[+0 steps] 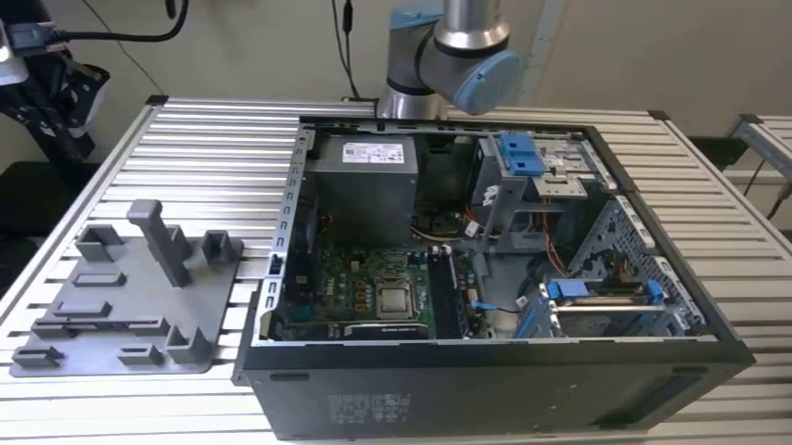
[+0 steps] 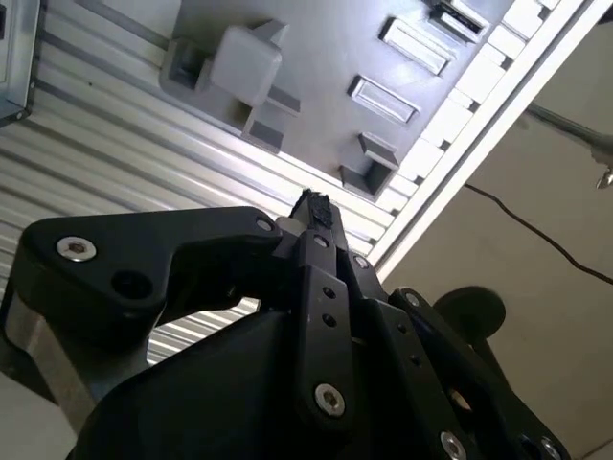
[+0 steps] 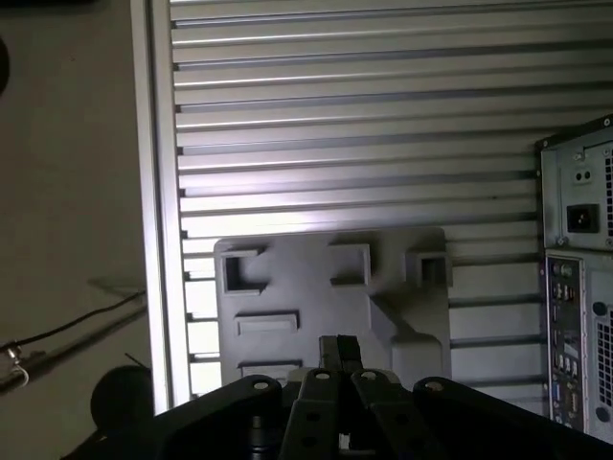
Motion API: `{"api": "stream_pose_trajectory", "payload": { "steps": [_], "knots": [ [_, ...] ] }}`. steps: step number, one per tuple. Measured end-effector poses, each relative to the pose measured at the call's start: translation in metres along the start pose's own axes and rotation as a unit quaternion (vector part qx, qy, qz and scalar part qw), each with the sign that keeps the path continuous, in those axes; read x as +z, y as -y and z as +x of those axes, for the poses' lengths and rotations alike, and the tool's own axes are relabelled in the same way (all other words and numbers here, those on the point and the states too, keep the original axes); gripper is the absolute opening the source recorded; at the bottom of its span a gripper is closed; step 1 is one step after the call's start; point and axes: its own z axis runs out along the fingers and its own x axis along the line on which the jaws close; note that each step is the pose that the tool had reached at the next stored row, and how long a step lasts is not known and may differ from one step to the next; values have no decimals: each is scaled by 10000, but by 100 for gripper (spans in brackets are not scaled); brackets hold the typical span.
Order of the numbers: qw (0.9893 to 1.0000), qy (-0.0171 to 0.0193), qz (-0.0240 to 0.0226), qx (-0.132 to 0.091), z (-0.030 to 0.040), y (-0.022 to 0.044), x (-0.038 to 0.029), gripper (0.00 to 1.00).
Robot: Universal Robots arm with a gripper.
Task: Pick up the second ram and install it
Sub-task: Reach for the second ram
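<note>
In both wrist views my gripper (image 2: 314, 206) (image 3: 338, 345) hangs high above the grey holder tray (image 3: 393, 287) (image 2: 326, 48). Its black fingers are shut tip to tip, with nothing showing between them. The exterior view has the tray (image 1: 217, 311) at its left, on the slatted table. A thin dark strip (image 1: 106, 324) sits in the tray's long slot and looks like the second ram, though I cannot be sure. The open computer case (image 1: 495, 380) lies beside the tray. A dark stick (image 1: 443, 289) stands upright in the memory slots on the green motherboard (image 1: 359, 278).
The arm's base (image 1: 446, 56) rises behind the case. Upright posts (image 1: 159, 236) stand on the tray. Inside the case are a grey power supply (image 1: 362, 181), a drive cage with blue clips (image 1: 526, 158) and loose cables. The table edge (image 3: 158, 240) runs beside the tray.
</note>
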Motion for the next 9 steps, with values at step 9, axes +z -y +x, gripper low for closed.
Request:
{"api": "stream_pose_trajectory", "payload": {
  "steps": [9],
  "knots": [
    [10000,0,0,0,-4,186,-1,11]
  ]
}}
